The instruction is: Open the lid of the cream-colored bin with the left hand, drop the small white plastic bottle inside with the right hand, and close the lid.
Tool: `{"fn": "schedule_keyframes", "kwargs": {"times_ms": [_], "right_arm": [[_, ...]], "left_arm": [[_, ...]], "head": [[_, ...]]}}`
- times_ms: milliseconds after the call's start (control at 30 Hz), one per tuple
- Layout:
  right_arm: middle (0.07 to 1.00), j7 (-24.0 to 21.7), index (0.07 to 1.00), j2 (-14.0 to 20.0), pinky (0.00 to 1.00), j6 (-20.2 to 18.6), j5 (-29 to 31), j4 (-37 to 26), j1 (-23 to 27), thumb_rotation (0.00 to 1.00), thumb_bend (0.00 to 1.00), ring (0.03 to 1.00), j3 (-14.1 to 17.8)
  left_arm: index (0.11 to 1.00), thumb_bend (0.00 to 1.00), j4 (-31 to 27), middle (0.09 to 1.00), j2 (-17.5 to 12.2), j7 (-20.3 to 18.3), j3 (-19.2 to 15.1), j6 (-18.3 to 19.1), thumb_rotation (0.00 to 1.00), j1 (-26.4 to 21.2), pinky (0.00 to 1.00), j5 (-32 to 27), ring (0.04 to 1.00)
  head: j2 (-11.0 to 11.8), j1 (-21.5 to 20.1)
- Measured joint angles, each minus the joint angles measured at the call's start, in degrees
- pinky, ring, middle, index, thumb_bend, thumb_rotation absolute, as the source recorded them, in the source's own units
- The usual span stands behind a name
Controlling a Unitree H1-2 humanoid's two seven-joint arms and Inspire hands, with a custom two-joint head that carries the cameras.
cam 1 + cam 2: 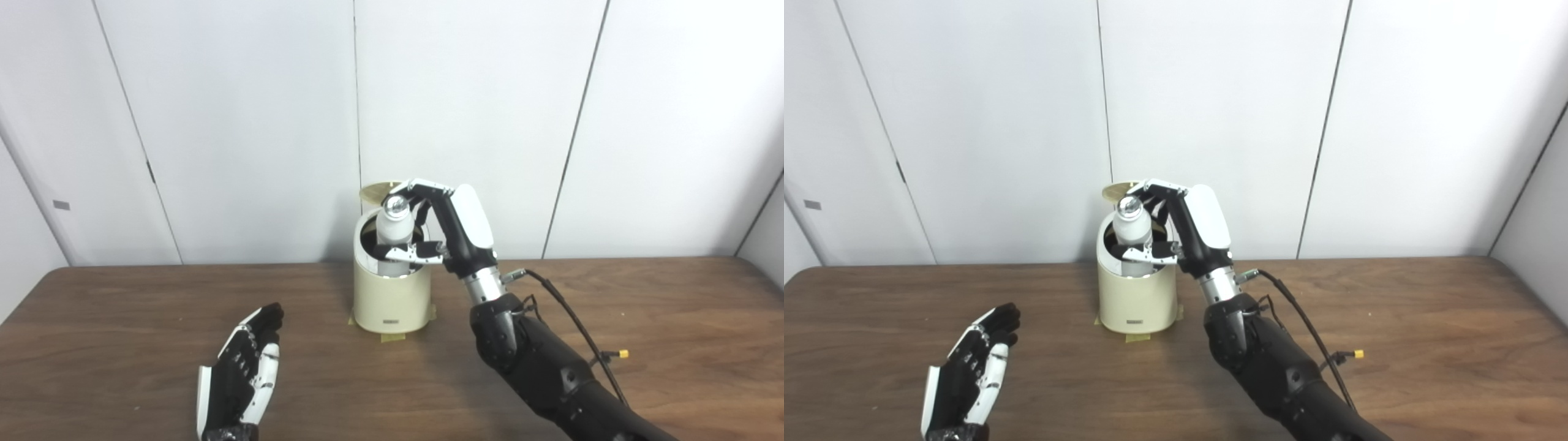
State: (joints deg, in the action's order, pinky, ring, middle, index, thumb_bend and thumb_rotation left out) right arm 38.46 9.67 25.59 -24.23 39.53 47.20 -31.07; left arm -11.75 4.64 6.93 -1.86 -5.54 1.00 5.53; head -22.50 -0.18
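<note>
While right hand (453,229) grips, bottle (392,236) above bin (392,300).

The bin (392,300) stands mid-frame on the table (674,318), lid (376,191) up behind it. The bottle (392,236) sits over the bin's mouth, maybe partly inside, in the right hand (456,226). The left hand (245,373) lies at lower left.

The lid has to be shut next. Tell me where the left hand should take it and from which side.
Take the lid by its raised front-left edge, coming from the left over the bin. It stands tipped up behind the opening, and the right hand, holding the bottle, fills the right side. The left hand is open and free.
</note>
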Motion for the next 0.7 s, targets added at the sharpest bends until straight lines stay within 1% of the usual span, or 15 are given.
{"fn": "schedule_keyframes", "kwargs": {"times_ms": [67, 233, 300, 400, 433, 500, 567, 633, 700], "right_arm": [[0.459, 0.8, 0.512, 0.0, 0.19, 0.0, -0.1, 0.4, 0.1, 0.00, 0.52, 0.444, -0.5], [0.464, 3.1, 0.507, 0.8, 0.21, 0.0, -0.6, 0.6, 0.3, 0.00, 0.52, 0.445, -2.0], [0.480, 3.7, 0.515, 1.1, 0.23, 0.0, -0.6, 0.6, 0.3, 0.00, 0.51, 0.415, -2.4], [0.466, 4.1, 0.508, 1.4, 0.22, 0.0, -0.5, 0.6, 0.3, 0.00, 0.52, 0.441, -2.6], [0.491, 4.1, 0.518, 1.4, 0.23, 0.0, -0.4, 0.5, 0.3, 0.00, 0.51, 0.399, -2.6], [0.503, 4.1, 0.524, 1.4, 0.24, 0.0, -0.2, 0.5, 0.3, 0.00, 0.51, 0.378, -2.7], [0.509, 4.3, 0.521, 1.4, 0.27, 0.0, -0.2, 0.5, 0.5, 0.00, 0.51, 0.382, -3.0], [0.483, 4.5, 0.501, 1.4, 0.23, 0.0, -0.3, 0.5, 0.6, 0.00, 0.52, 0.432, -3.4], [0.478, 4.6, 0.497, 1.4, 0.23, 0.0, -0.3, 0.5, 0.7, 0.00, 0.52, 0.442, -3.6]], "left_arm": [[0.785, 0.22, 0.0, 0.795, 0.0, 0.0, 0.0, 0.0, 0.48, 0.0, 0.81, 0.0, 0.818], [0.790, 0.22, 0.0, 0.798, 0.0, 0.0, 0.0, -0.2, 0.48, 0.0, 0.81, 0.0, 0.817], [0.788, 0.22, 0.0, 0.796, 0.0, 0.0, 0.0, -0.2, 0.49, 0.0, 0.81, 0.0, 0.816], [0.784, 0.22, 0.0, 0.792, 0.0, 0.0, 0.0, -0.2, 0.49, 0.0, 0.81, 0.0, 0.812], [0.784, 0.22, 0.0, 0.793, 0.0, 0.0, 0.0, -0.2, 0.49, 0.0, 0.81, 0.0, 0.813], [0.785, 0.22, 0.0, 0.794, 0.0, 0.0, 0.0, -0.2, 0.50, 0.0, 0.81, 0.1, 0.815], [0.786, 0.22, 0.0, 0.796, 0.0, 0.0, 0.0, -0.2, 0.51, 0.0, 0.82, 0.0, 0.822], [0.789, 0.22, 0.0, 0.800, 0.0, 0.0, 0.0, -0.1, 0.52, 0.0, 0.83, 0.0, 0.827], [0.791, 0.22, 0.0, 0.801, 0.0, 0.0, 0.1, -0.1, 0.52, 0.0, 0.84, 0.0, 0.828]], "head": [[0.0, 0.0], [0.0, 0.0], [0.0, 0.0], [0.0, 0.0], [0.1, -0.1], [0.1, -0.1], [0.1, 0.0], [0.2, 0.1], [0.2, 0.1]]}}
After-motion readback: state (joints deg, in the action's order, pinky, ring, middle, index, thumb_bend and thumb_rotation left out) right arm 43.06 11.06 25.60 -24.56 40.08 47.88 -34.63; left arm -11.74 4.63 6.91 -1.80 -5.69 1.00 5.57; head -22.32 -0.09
